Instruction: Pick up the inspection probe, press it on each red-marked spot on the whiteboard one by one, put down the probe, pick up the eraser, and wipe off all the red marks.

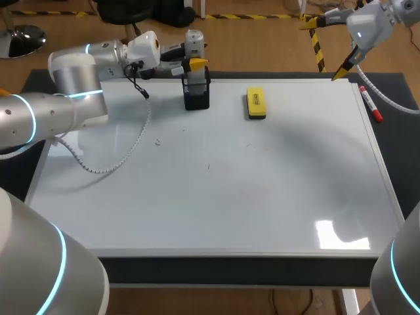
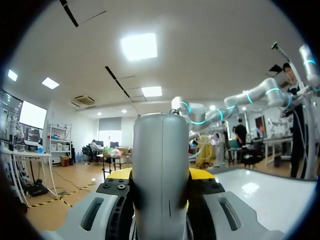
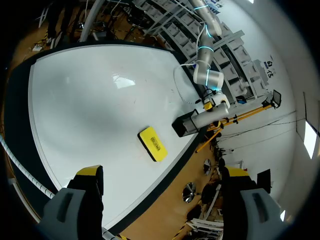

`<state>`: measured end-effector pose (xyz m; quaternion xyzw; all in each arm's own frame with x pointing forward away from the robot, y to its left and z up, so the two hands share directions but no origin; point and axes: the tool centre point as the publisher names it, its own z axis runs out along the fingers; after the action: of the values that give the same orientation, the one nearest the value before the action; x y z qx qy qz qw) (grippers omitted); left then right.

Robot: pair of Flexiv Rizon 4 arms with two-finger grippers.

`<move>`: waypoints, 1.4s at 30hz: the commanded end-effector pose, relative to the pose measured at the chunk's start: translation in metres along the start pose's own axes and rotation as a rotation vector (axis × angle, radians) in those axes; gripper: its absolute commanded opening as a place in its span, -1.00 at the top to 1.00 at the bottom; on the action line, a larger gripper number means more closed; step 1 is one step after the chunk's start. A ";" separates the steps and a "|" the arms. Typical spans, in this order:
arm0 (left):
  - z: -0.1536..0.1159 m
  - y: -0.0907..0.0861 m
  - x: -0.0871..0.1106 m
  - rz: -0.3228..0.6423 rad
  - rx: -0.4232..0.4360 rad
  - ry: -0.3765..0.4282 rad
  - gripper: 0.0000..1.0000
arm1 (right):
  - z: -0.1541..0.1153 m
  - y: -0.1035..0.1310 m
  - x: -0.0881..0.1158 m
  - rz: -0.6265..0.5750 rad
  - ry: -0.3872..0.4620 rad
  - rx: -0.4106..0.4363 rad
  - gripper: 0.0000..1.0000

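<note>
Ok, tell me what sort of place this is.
Probably a robot test bench: a whiteboard lies flat as the worktop, with a yellow eraser and the left gripper shut on a probe.

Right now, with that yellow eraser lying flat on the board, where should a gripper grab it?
Probably across its two long sides, coming straight down from above: the eraser lies flat on the whiteboard, a narrow block with nothing against it, so the short width suits two fingers.

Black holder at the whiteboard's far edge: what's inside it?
The grey probe stands in the black holder, its top sticking out, gripped by the left gripper. The probe's lower end and anything else inside are hidden by the holder's walls.
</note>
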<state>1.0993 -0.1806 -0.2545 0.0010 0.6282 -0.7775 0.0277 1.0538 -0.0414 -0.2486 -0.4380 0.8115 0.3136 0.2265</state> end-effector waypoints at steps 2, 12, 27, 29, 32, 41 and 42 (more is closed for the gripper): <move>0.000 0.007 -0.005 -0.012 0.005 0.010 1.00 | 0.000 0.000 0.000 -0.002 0.003 0.001 -1.00; -0.005 0.019 -0.005 -0.036 -0.008 0.003 1.00 | 0.000 0.000 0.000 -0.002 0.003 0.001 -1.00; -0.005 0.021 -0.005 -0.064 -0.036 -0.015 0.73 | 0.000 0.000 0.000 -0.002 0.003 0.001 -1.00; -0.005 0.021 -0.005 -0.065 -0.036 -0.016 0.82 | 0.000 0.000 0.000 -0.002 0.003 0.001 -1.00; -0.004 0.022 -0.004 -0.067 -0.037 -0.015 0.82 | 0.000 0.000 0.000 -0.002 0.003 0.001 -1.00; -0.003 0.022 -0.002 -0.067 -0.037 -0.016 0.42 | 0.000 0.000 0.000 -0.002 0.003 0.001 -1.00; -0.002 0.022 -0.002 -0.066 -0.037 -0.016 0.40 | 0.000 0.000 0.000 -0.002 0.003 0.001 -1.00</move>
<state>1.1038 -0.1824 -0.2793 -0.0248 0.6404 -0.7676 0.0053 1.0539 -0.0414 -0.2485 -0.4380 0.8115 0.3137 0.2264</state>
